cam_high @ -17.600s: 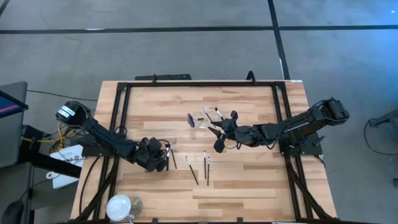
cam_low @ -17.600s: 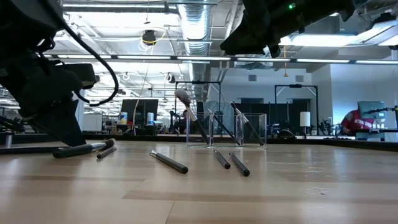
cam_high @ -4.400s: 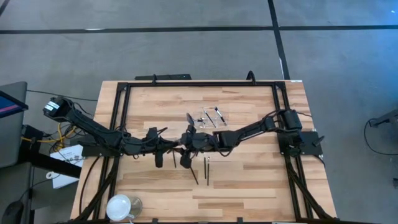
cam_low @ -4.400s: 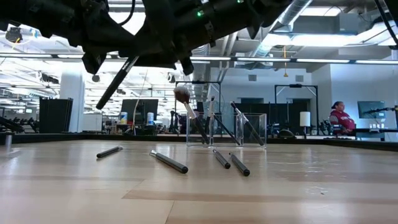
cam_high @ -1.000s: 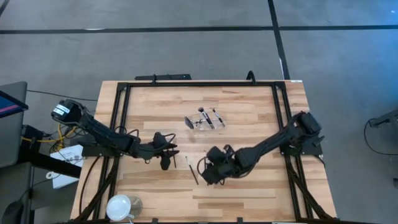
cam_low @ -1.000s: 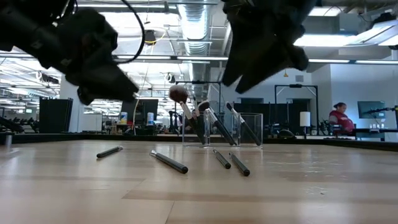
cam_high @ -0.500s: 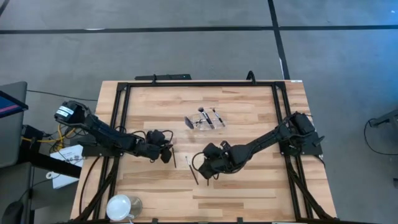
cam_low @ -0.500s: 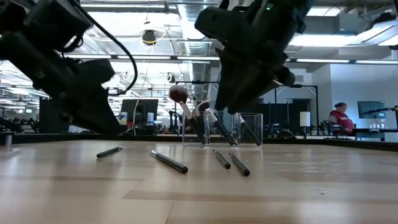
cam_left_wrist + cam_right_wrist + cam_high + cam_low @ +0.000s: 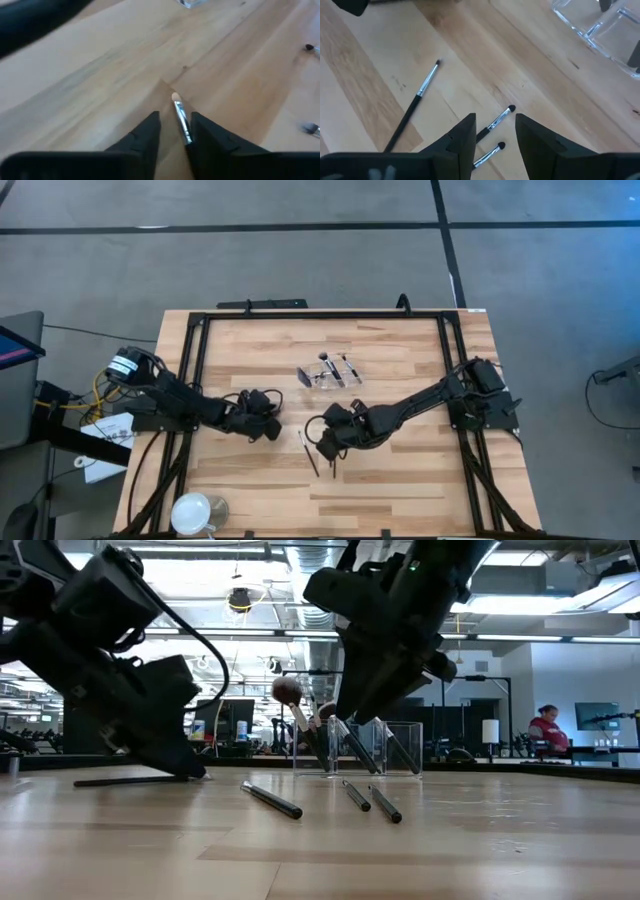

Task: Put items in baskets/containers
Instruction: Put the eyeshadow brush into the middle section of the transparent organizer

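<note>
My left gripper [image 9: 270,428] [image 9: 175,114] is down at the table left of centre, open, with a slim silver-ferruled brush [image 9: 181,120] between its fingers. That brush's dark handle [image 9: 120,780] lies flat on the wood. My right gripper [image 9: 322,445] [image 9: 495,116] hangs open above two small brushes [image 9: 496,120] [image 9: 487,155] lying side by side. A longer brush [image 9: 417,102] [image 9: 308,452] lies between the two grippers. The clear tray [image 9: 330,370] [image 9: 360,750] stands farther back, with several brushes leaning inside it. My left gripper has the brush's ferrule [image 9: 186,134] between its two fingers, lying along them. It rests against the inner side of one finger [image 9: 202,137], with a gap to the other. The fingers slant down from the table's left. The brush lies on the table.
A round white dish [image 9: 192,512] sits at the near left corner. A black frame [image 9: 320,315] runs round the table's edges. Bare wood lies near and right of the brushes. A person [image 9: 547,730] sits far off in the room behind.
My left gripper has moved a little way low across the table to the brush. That brush has turned about on the wood, its handle now pointing toward the table's left. My right gripper has drifted a little toward the left and far edges, over the two small brushes.
</note>
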Available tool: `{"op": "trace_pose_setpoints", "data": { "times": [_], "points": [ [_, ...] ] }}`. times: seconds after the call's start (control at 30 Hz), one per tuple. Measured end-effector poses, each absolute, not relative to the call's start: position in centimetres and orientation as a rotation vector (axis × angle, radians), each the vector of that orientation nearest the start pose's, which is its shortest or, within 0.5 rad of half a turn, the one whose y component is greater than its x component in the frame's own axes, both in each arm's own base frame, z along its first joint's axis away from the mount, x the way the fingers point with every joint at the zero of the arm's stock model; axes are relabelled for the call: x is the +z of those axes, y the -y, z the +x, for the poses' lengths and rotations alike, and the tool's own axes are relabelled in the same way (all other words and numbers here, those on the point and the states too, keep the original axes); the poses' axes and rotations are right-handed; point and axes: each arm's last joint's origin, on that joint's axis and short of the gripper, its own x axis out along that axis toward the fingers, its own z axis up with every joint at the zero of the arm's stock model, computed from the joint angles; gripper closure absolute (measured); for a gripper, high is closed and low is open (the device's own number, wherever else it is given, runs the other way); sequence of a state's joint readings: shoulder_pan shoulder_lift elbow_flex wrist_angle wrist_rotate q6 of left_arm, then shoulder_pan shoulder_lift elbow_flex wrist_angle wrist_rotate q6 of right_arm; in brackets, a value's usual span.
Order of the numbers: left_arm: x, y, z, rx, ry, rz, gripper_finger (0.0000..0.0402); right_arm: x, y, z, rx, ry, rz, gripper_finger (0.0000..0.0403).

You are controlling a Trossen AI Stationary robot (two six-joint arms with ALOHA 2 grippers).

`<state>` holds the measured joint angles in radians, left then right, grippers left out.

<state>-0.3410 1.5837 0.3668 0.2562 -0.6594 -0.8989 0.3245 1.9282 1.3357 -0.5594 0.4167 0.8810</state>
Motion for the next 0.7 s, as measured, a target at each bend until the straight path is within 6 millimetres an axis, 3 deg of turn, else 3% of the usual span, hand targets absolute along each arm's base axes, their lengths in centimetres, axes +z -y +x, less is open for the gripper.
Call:
{"op": "trace_pose_setpoints", "data": {
  "times": [0.17,0.27,0.43,0.57,0.7],
  "points": [
    [8.3,4.9,21.1,0.642,-0.654,-0.363,0.0364,17.8,-11.2,37.1,-0.531,-0.936,0.377,0.0276],
    [8.3,5.2,21.0,0.625,-0.664,-0.358,0.0379,17.8,-11.3,37.1,-0.518,-0.94,0.356,0.0276],
    [8.0,6.1,20.2,0.61,-0.652,-0.305,0.034,17.9,-11.3,37.3,-0.502,-0.928,0.349,0.0276],
    [7.3,6.6,18.8,0.597,-0.647,-0.312,0.0291,17.9,-11.4,37.2,-0.498,-0.929,0.349,0.0276],
    [6.7,6.7,17.3,0.591,-0.61,-0.338,0.0267,17.9,-11.4,37.2,-0.498,-0.929,0.349,0.0276]
  ]
}}
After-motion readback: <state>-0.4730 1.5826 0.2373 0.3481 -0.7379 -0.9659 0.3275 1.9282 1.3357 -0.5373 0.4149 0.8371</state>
